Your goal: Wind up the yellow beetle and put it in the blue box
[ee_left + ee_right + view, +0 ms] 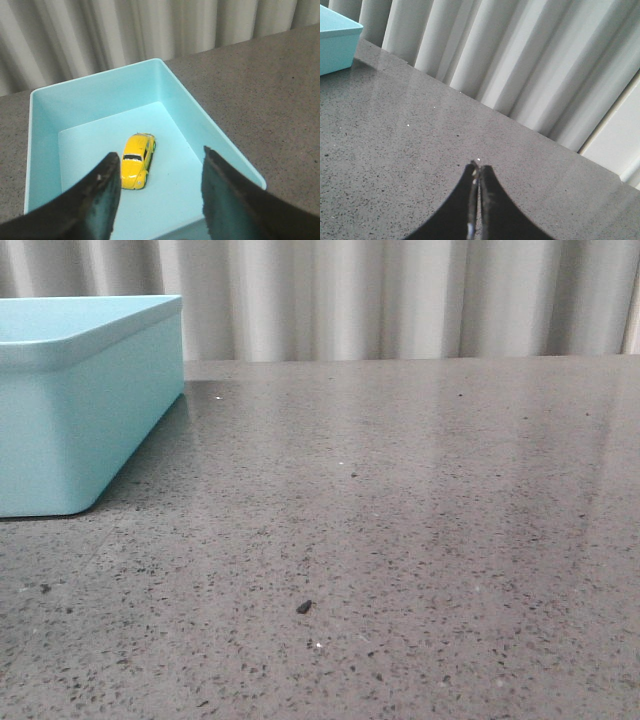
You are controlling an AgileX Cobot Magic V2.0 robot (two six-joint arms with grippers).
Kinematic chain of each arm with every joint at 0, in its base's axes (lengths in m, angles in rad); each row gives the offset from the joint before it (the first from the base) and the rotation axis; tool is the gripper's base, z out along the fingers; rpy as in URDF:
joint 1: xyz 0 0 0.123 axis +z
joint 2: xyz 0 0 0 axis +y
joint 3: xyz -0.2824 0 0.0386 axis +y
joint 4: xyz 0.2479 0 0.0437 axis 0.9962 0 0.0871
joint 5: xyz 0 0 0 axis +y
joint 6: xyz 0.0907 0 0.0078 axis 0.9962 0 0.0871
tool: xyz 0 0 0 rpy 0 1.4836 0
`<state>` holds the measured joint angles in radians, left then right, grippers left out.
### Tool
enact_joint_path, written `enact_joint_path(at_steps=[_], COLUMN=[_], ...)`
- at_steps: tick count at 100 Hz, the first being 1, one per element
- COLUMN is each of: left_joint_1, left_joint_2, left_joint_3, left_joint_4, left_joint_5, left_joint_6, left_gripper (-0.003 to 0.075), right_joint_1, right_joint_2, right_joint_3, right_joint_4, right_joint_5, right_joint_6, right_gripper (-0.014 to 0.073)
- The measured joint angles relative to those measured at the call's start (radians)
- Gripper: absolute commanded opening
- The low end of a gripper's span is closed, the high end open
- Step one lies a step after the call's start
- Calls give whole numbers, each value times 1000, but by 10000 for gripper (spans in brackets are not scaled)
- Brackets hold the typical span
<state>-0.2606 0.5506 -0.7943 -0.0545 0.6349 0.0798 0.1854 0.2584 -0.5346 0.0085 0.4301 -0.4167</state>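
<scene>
The yellow beetle [136,161] lies on the floor of the blue box [195,107], seen in the left wrist view. My left gripper [160,165] hangs open and empty above the box, apart from the car. The blue box also shows at the far left in the front view [90,390], where its inside is hidden. A corner of it shows in the right wrist view [335,45]. My right gripper [478,170] is shut and empty above the grey table, away from the box. Neither gripper shows in the front view.
The grey speckled table [400,520] stretches to the right of the box. A pale pleated curtain [400,300] hangs behind the table's far edge. A small dark speck [304,607] lies on the table near the front.
</scene>
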Motion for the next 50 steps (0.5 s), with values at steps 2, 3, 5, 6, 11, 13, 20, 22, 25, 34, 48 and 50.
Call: enact_joint_path(at_steps=[2,3,5,6,11,13,20,22,25,34,48,50], left_joint_1=[0,0,0,0,0,0,0,0,0,0,0,0], left_joint_2=[-25,-33,-56,-71,-118,-136,-195,-210,-229,-272,-287,-287], left_joint_3=[27,35,59,67,122,134,195,214,246,330,493,518], left_joint_4=[0,0,0,0,0,0,0,0,0,0,-20,-26], left_joint_5=[-9,-12,-23,-25,-45,-58,-127,-155,-195,-327,-526,-558], left_joint_6=[0,0,-1,-1,-2,-2,-2,-2,-2,-2,-2,-2], left_gripper=[132,107,83,58,-20,-19,-21,-21,-21,-21,-21,-21], right_joint_1=[0,0,0,0,0,0,0,0,0,0,0,0], right_joint_2=[0,0,0,0,0,0,0,0,0,0,0,0], right_joint_3=[0,0,0,0,0,0,0,0,0,0,0,0], right_joint_4=[0,0,0,0,0,0,0,0,0,0,0,0], right_joint_5=[-2,-2,-4,-4,-10,-10,-15,-15,-15,-15,-17,-17], right_joint_6=[0,0,0,0,0,0,0,0,0,0,0,0], right_gripper=[-41,-41,-41,-41,-41,-41,-41,-41,-41,-41,-41,-41])
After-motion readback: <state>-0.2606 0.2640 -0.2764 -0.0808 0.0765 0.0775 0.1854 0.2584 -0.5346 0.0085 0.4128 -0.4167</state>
